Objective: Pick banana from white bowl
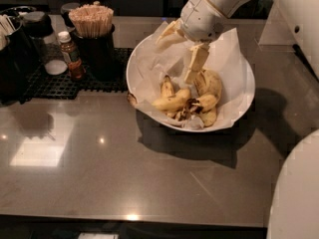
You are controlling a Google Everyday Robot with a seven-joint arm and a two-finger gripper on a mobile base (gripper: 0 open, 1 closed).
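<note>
The white bowl (239, 103), lined with crinkled white paper, stands on the grey counter right of centre. Several yellow, brown-speckled bananas (172, 102) lie heaped in its front half, their dark stems meeting near the middle. I cannot tell which one has the long thin stem. My gripper (182, 51) hangs over the back of the bowl, open and empty. One finger (168, 31) points left over the rim. The other finger (196, 63) points down, its tip just above the bananas (212, 83) at the back of the heap.
A black mat (75, 81) at the back left holds a dark cup of wooden sticks (92, 21), a small brown sauce bottle (72, 56) and dark containers (20, 44). The robot's white body (296, 193) fills the right edge. Bare counter (124, 168) lies in front.
</note>
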